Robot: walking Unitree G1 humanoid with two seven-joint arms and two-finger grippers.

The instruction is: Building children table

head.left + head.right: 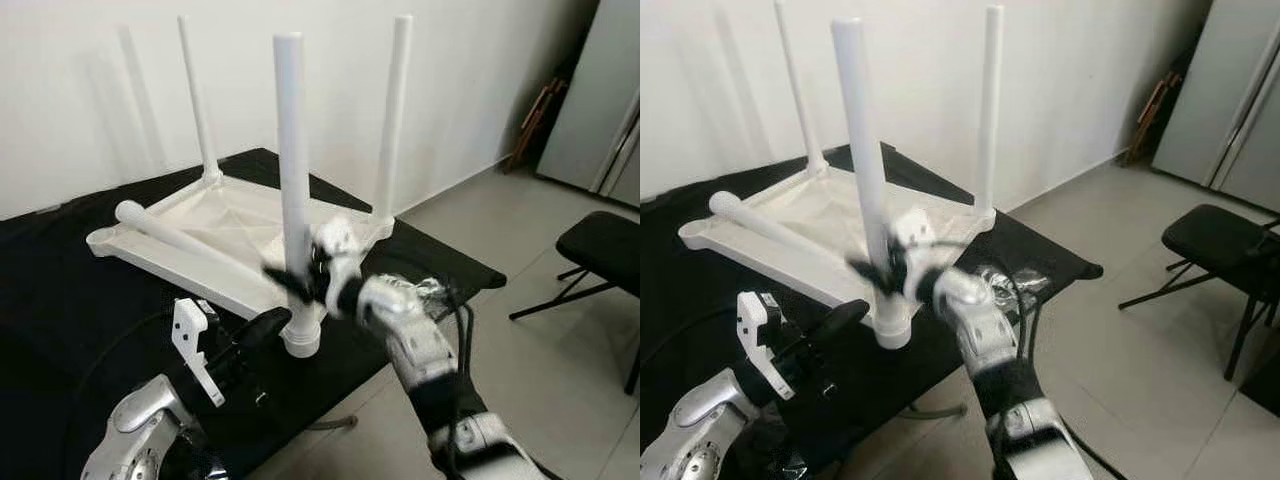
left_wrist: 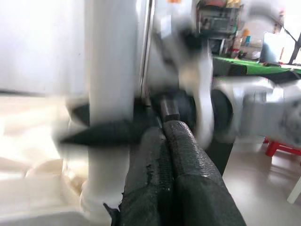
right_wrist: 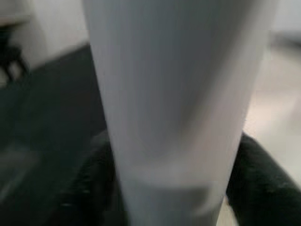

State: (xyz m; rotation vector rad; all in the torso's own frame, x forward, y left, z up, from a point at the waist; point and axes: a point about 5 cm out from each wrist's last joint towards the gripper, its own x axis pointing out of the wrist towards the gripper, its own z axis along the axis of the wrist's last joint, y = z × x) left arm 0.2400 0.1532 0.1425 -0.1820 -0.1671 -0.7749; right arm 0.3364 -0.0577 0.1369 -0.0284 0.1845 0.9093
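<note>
A white children's table (image 1: 235, 215) lies upside down on a black cloth (image 1: 60, 300). Two legs stand at its far corners, one on the left (image 1: 199, 100) and one on the right (image 1: 393, 120). A third leg (image 1: 292, 150) stands at the near corner. A loose leg (image 1: 180, 240) lies across the underside. My right gripper (image 1: 300, 283), blurred, is shut around the lower part of the near leg (image 3: 174, 94), with a dark finger (image 3: 263, 179) on each side. My left gripper (image 1: 268, 323) is shut, its fingers (image 2: 174, 179) pressed together right by that leg's base.
The cloth's front edge drops off just past the near leg's base. On the tiled floor at the right stands a black folding chair (image 1: 605, 245). A grey cabinet (image 1: 600, 100) and a folded wooden frame (image 1: 535, 120) stand at the back right.
</note>
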